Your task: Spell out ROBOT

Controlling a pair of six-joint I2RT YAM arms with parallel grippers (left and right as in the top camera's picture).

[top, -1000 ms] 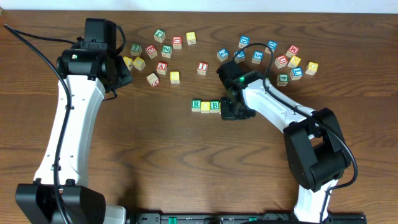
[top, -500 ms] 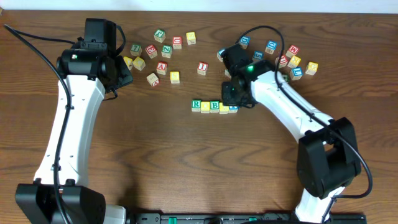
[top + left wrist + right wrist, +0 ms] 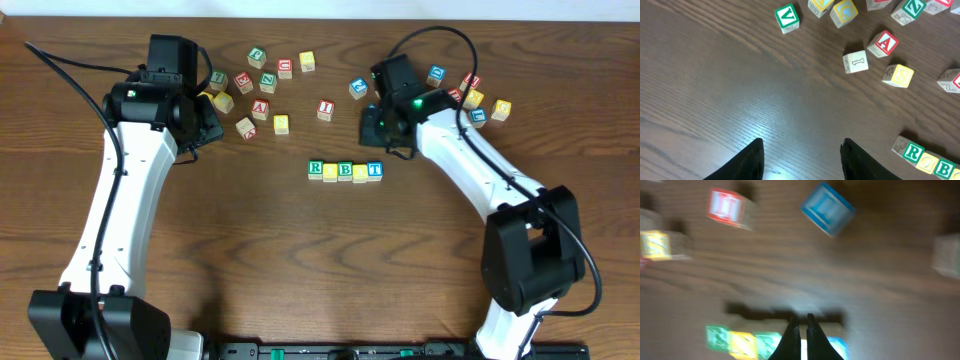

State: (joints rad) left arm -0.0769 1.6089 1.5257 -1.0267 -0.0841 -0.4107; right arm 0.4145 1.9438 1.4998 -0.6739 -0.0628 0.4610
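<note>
Five cubes stand in a row at mid-table: green R (image 3: 315, 169), yellow cube (image 3: 330, 172), green B (image 3: 345, 171), second yellow cube (image 3: 360, 173), blue T (image 3: 375, 170). My right gripper (image 3: 380, 130) hovers just behind the row's right end, apart from it. In the blurred right wrist view its fingers (image 3: 802, 322) are shut on nothing, with the row (image 3: 742, 342) below them. My left gripper (image 3: 205, 122) is far to the left. It stands open (image 3: 802, 145) over bare wood, with the R (image 3: 912, 152) at the lower right.
Loose cubes lie scattered along the back: a group behind the left gripper (image 3: 262, 82), a red-lettered one (image 3: 325, 108), and a cluster at the back right (image 3: 470, 100). The left wrist view shows a green V (image 3: 787, 16), a red A (image 3: 883, 43) and a yellow C (image 3: 899, 75).
My right gripper has drawn back from the row's right end toward the rear. The second yellow cube and the T now stand free after the B. My left arm has shifted slightly right.
</note>
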